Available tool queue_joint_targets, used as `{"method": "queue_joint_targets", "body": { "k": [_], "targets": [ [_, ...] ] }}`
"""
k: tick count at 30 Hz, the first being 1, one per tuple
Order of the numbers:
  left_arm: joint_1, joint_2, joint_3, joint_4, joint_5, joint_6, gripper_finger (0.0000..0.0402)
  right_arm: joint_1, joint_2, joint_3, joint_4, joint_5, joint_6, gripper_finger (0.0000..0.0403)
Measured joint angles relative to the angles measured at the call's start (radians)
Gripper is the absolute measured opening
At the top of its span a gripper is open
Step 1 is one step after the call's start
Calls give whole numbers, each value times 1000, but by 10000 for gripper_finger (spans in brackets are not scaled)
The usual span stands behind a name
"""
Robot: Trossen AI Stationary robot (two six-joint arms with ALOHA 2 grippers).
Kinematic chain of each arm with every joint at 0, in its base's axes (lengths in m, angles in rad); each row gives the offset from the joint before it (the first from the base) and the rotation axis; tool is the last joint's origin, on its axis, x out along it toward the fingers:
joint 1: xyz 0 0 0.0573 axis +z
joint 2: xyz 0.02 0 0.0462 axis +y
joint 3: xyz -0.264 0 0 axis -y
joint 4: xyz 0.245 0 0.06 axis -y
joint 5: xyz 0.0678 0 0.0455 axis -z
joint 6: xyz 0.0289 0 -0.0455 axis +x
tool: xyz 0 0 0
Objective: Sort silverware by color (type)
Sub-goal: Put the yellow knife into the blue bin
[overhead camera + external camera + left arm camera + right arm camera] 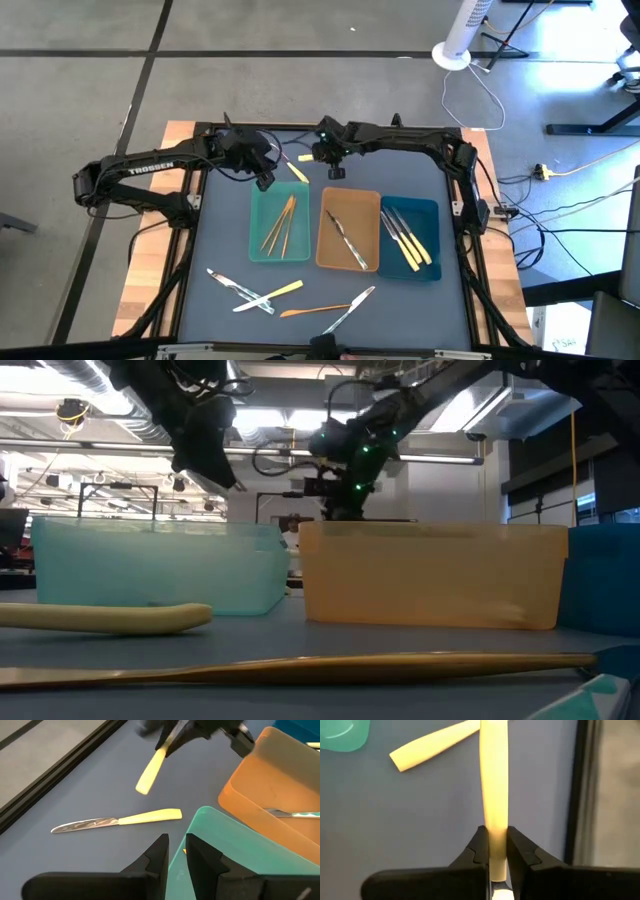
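My right gripper is shut on a yellow-handled utensil above the table's far middle, just beyond the tan tray. A yellow-handled knife lies flat on the mat beside it. My left gripper hovers over the far corner of the teal tray, its fingers a narrow gap apart with nothing between them. Gold utensils lie in the teal tray, a silver one in the tan tray, and yellow-handled ones in the dark-blue tray. My right gripper pinches the yellow handle between its two fingers, close to where the silver part begins. The fingers slant down from above and lie along the utensil. The handle sticks out past the fingertips, with its free end lowest and clear of the mat.
Several loose utensils lie near the table's front edge: silver ones, a yellow-handled one, a gold one and another silver one. The black frame rail runs along the far edge.
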Motion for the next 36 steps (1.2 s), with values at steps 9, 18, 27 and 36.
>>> {"method": "queue_joint_targets", "body": {
  "k": [9,18,27,36],
  "targets": [
    [0,0,0,0,-5,1,60,135,0,18,25,242,-141,21],
    [0,0,0,-1,23,1,60,237,0,18,49,368,-227,21],
    [0,0,0,-2,84,1,60,300,-2,19,159,451,-332,21],
    [0,0,0,-1,27,-8,60,348,-2,19,212,483,-404,21]
  ]
}}
